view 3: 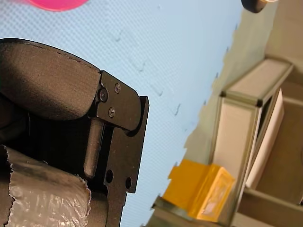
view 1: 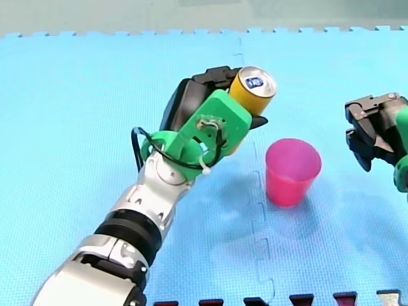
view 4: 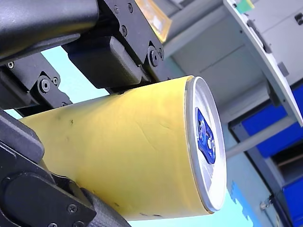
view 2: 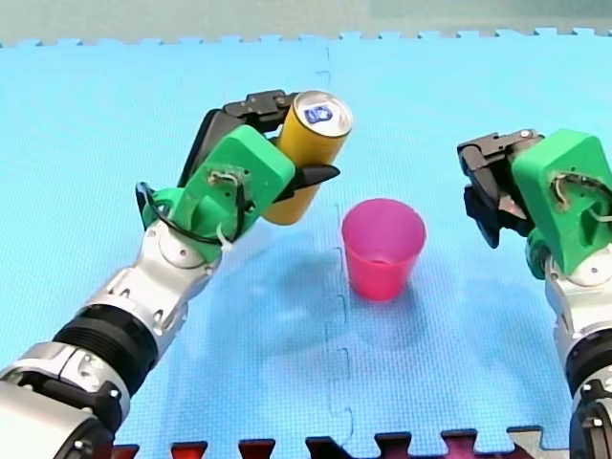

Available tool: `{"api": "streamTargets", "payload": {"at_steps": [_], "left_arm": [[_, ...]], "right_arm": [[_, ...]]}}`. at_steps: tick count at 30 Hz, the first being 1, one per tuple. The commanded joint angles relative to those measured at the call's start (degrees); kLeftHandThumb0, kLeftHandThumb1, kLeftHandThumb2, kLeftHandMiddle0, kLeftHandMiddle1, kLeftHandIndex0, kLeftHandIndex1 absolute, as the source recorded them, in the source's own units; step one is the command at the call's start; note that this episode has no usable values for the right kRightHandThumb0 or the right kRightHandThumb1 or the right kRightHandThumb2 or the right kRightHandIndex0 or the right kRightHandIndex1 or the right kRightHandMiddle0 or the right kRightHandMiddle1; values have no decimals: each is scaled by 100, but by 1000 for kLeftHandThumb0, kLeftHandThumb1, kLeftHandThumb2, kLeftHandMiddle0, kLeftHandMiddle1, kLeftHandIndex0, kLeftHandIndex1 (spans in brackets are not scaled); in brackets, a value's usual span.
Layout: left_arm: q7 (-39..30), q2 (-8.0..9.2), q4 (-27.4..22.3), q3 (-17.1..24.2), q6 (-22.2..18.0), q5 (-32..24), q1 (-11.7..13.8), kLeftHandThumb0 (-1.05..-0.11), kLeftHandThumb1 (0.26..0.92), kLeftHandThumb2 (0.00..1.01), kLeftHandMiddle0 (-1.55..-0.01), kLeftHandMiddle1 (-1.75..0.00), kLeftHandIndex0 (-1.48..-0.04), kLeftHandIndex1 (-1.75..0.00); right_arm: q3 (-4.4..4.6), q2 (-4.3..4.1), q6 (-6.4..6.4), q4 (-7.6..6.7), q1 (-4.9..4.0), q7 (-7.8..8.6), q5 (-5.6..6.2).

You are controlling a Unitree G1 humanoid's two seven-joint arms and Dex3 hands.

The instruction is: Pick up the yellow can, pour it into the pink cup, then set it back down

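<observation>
reaching in from the left side, the left hand (view 1: 188, 105) is closed around the yellow can (view 2: 304, 143) and holds it clear of the blue foam mat (view 2: 459, 86). its black fingers (view 2: 251, 103) wrap over the can's far side and the thumb presses on the near side. the can is tilted, its silver top (view 2: 322, 113) with the blue tab leaning up and toward the pink cup (view 2: 382, 249). the lower end of the can is tucked behind the green wrist mount (view 2: 239, 177). the cup stands upright on the mat with its mouth open, between the two hands, just beside the can and lower than it, and it touches neither hand. the right hand (view 2: 492, 191) holds nothing and hangs above the mat on the cup's other side, near it but apart. the second wrist view shows the left hand's grip from very close: the can's yellow wall (view 4: 132, 156) lies between black finger links (view 4: 113, 56), with the lid rim free of them. in the first wrist view a sliver of the cup's rim (view 3: 57, 4) shows past a black palm (view 3: 47, 80), and a yellow box (view 3: 203, 189) sits beyond the mat's edge beside a metal frame (view 3: 241, 118).
</observation>
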Motion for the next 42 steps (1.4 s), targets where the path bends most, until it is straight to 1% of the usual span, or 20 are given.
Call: {"api": "streamTargets", "payload": {"at_steps": [1, 3, 5, 9, 11, 13, 16, 19, 21, 23, 26, 28, 32, 33, 34, 36, 38, 39, 41, 42], "left_arm": [[77, 4, -87, -79, 22, 89, -46, -414, 805, 2, -1303, 0, -1191, 0], [106, 21, -121, -150, 53, 175, -41, -416, 806, 2, -1303, 0, -1189, 0], [115, 23, -134, -188, 80, 221, -47, -419, 809, 3, -1304, 0, -1188, 0], [112, 8, -115, -206, 120, 229, -81, -423, 812, 3, -1306, -2, -1186, 0], [134, -1, -116, -229, 116, 257, -81, -425, 813, 2, -1308, -2, -1186, 0], [224, 33, -109, -336, 65, 395, -79, -427, 814, 2, -1312, -4, -1187, -1], [574, 172, -80, -677, -79, 851, -76, -430, 813, 1, -1317, -6, -1188, -1], [1070, 281, -28, -1063, -14, 1389, -103, -433, 812, 0, -1325, -9, -1189, -1], [1344, 309, 10, -1241, 54, 1637, -117, -440, 812, 1, -1338, -15, -1189, -1], [1604, 337, 75, -1391, 85, 1844, -122, -474, 821, 4, -1355, -22, -1193, -2], [2026, 380, 196, -1590, 101, 2108, -133, -520, 841, 9, -1392, -41, -1196, -4], [2230, 391, 246, -1699, 141, 2237, -154, -522, 852, 11, -1398, -46, -1199, -5], [2480, 437, 300, -1954, 192, 2491, -198, -514, 864, 10, -1392, -52, -1195, -2], [2521, 446, 311, -2004, 194, 2535, -207, -510, 867, 10, -1392, -54, -1190, -1], [2577, 456, 320, -2054, 193, 2582, -214, -505, 870, 10, -1391, -58, -1182, 0], [2685, 469, 336, -2140, 191, 2663, -227, -498, 878, 10, -1386, -64, -1168, 0], [2775, 484, 349, -2217, 202, 2730, -240, -489, 883, 9, -1379, -76, -1165, -1], [2822, 493, 352, -2258, 213, 2767, -245, -485, 887, 5, -1298, -238, -1167, -3], [2876, 506, 358, -2309, 233, 2811, -254, -479, 889, 4, -938, -934, -1168, -4], [2880, 509, 362, -2324, 248, 2819, -259, -478, 891, 3, -869, -1071, -1168, -4]], "right_arm": [[-22, 3, -63, -13, 22, 21, 29], [-60, 18, -102, -26, 37, 84, 86], [-132, 37, -116, -34, 40, 192, 185], [-259, 58, -100, -31, 31, 429, 353], [-271, 36, -60, -30, 19, 514, 373], [-241, 1, 2, -29, 2, 542, 334], [-148, -32, 139, -31, -23, 424, 217], [-123, 12, 225, -45, -21, 207, 175], [-151, 50, 260, -53, -20, 125, 207], [-190, 77, 305, -57, -30, 107, 260], [-191, 93, 370, -60, -42, 73, 274], [-187, 102, 402, -61, -51, 48, 273], [-212, 130, 440, -51, -74, 28, 295], [-200, 131, 435, -49, -78, -4, 276], [-151, 123, 423, -47, -82, -85, 213], [-33, 104, 395, -48, -85, -311, 55], [37, 103, 391, -49, -85, -454, -40], [67, 105, 401, -49, -84, -519, -77], [121, 109, 445, -46, -96, -641, -146], [151, 110, 466, -44, -105, -699, -182]]}}
